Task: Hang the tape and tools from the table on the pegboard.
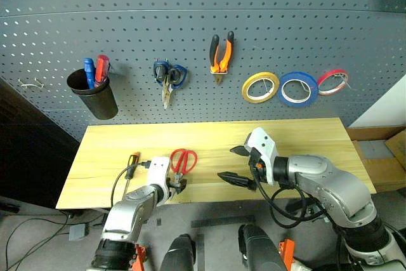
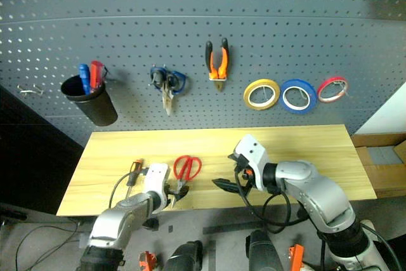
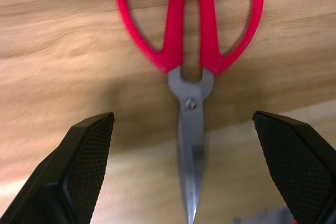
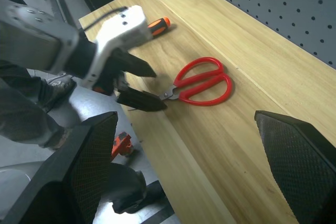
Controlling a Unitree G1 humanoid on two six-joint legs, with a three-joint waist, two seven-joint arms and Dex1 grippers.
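Directly ahead of the left gripper (image 1: 178,186), the red-handled scissors (image 1: 183,160) are lying flat on the table (image 1: 304,141), blades closed and pointing back toward the gripper, handle loops on the far side. Its two black fingers are standing wide apart, with the blade tips lying between them and nothing held. The right gripper (image 1: 236,164) is hanging further along the table's front edge, well apart from the scissors, its jaws also spread wide and empty.

Judging from this, picking up the scissors is the step in hand. A good grip would probably close across the pivot or the neck just beyond it, not the thin tips, so the scissors are not swinging when lifted. Leaving the handle loops free should help slip one over a hook on the pegboard (image 1: 317,17). The slim screwdriver (image 1: 130,164) is lying just beside the left gripper, on its outer side. The yellow tape (image 1: 260,87) and pliers (image 1: 221,55) are hanging on the pegboard.
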